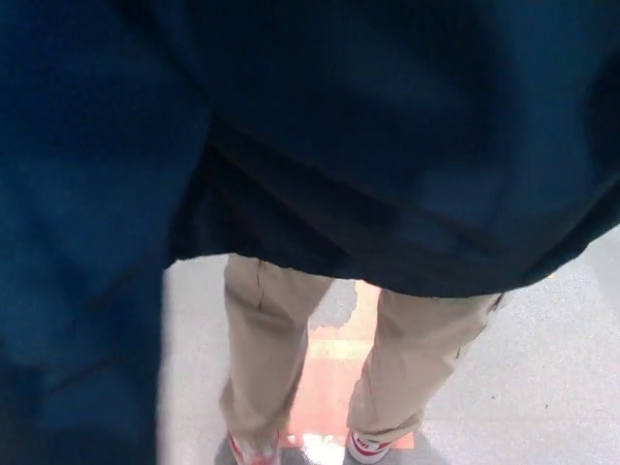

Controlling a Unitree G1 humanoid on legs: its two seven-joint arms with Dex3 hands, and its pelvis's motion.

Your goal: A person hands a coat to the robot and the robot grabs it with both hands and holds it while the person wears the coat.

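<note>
The dark blue coat fills the top and left of the head view, hanging close to the camera. Below its hem show a person's tan trousers and red-and-white shoes, on an orange mat. Neither robot hand is visible

Coat: dark navy fabric, hanging close before the camera.
Extent: fills upper frame and whole left side.
Hem: uneven lower edge, draped over legs in beige trousers.
</note>
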